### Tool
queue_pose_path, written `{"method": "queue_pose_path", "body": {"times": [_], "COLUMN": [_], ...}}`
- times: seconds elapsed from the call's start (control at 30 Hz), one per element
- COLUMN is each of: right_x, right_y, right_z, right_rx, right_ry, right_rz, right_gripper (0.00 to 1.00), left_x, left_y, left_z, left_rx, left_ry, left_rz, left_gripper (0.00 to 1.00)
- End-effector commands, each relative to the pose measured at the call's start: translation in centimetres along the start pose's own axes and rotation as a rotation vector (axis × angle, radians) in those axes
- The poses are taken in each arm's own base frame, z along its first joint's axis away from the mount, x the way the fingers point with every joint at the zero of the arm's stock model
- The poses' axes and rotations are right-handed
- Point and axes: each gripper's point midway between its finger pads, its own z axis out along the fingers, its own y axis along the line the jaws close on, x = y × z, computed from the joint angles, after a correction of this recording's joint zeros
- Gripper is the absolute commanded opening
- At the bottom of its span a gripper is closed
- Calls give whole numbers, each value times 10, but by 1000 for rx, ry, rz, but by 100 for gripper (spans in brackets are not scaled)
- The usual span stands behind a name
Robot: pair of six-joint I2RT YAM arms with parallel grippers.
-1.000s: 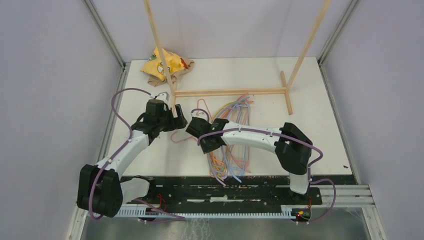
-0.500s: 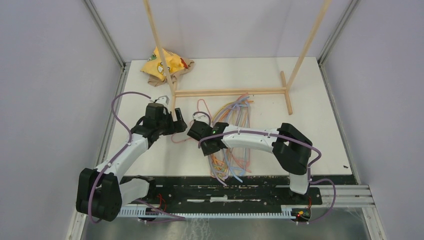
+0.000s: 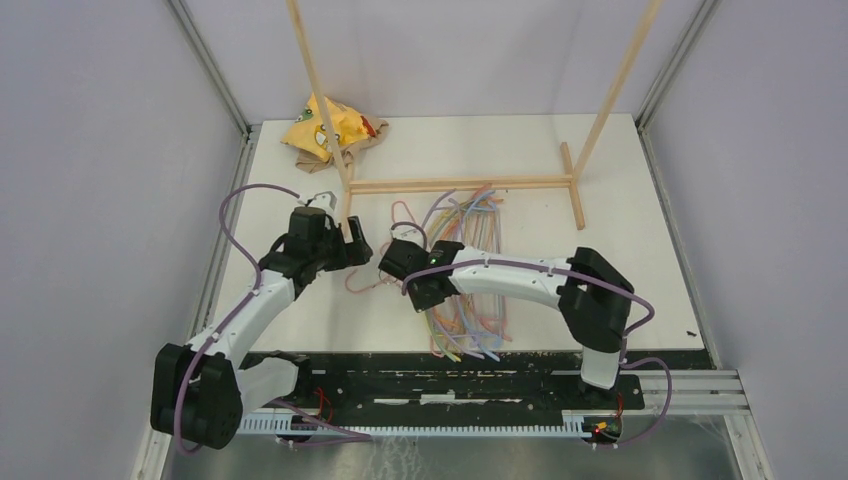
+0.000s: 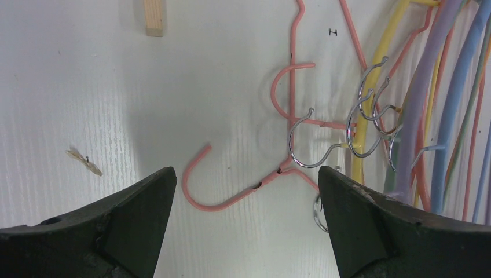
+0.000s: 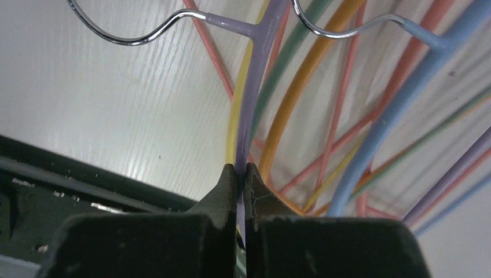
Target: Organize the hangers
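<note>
A tangled pile of hangers [image 3: 468, 212] in pink, orange, yellow, light blue, lavender and green lies on the white table in front of the rack. My right gripper [image 5: 241, 169] is shut on the thin arm of a lavender hanger [image 5: 259, 69], just below its metal hook. In the top view the right gripper [image 3: 397, 258] sits at the pile's left edge. My left gripper [image 4: 246, 188] is open above a pink hanger [image 4: 231, 200] whose hook lies flat between the fingers, untouched. The left gripper [image 3: 355, 246] is close to the right one in the top view.
The light wooden rack [image 3: 460, 184] stands behind the pile, its left post [image 3: 318, 90] right by my left gripper. A yellow bag [image 3: 325, 125] lies at the back left. A wooden foot end [image 4: 154, 17] and a small scrap [image 4: 84, 161] show in the left wrist view.
My right gripper has shut on the lavender hanger, and the pile has shifted and spread out a little. The left arm has barely moved and stays open.
</note>
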Motion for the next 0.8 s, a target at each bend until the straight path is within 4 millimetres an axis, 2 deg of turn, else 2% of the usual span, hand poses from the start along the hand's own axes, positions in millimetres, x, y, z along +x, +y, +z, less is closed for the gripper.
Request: {"method": "queue_pose_path", "body": {"times": [0.0,0.1,0.2,0.3,0.4,0.5,0.63,0.77], "right_x": [-34,-41,-48,-67,-104,-153,-218,-270], "right_y": [2,-6,-15,-19,-28,-47,-68,-81], "right_z": [-93,-134,-166,-200,-239,-277,-326,-342], "right_rx": [-107,-148,-179,-255,-362,-478,-586,-598], "right_ry": [-104,-154,-210,-315,-446,-578,-757,-838], "right_rz": [38,95,154,216,298,375,378,360], "right_gripper": [1,1,1,1,1,1,1,1], "left_x": [-24,-29,-32,-33,-30,-28,-26,-26], "left_y": [-3,-3,-4,-5,-5,-5,-5,-2], "left_z": [-10,-13,-16,-19,-20,-20,-19,-21], "left_rx": [-7,-17,-15,-6,-1,3,1,-11], "left_ry": [-74,-87,-101,-112,-109,-109,-110,-115], "left_rz": [56,62,60,57,58,52,31,28], "left_gripper": [99,99,99,99,99,99,99,99]}}
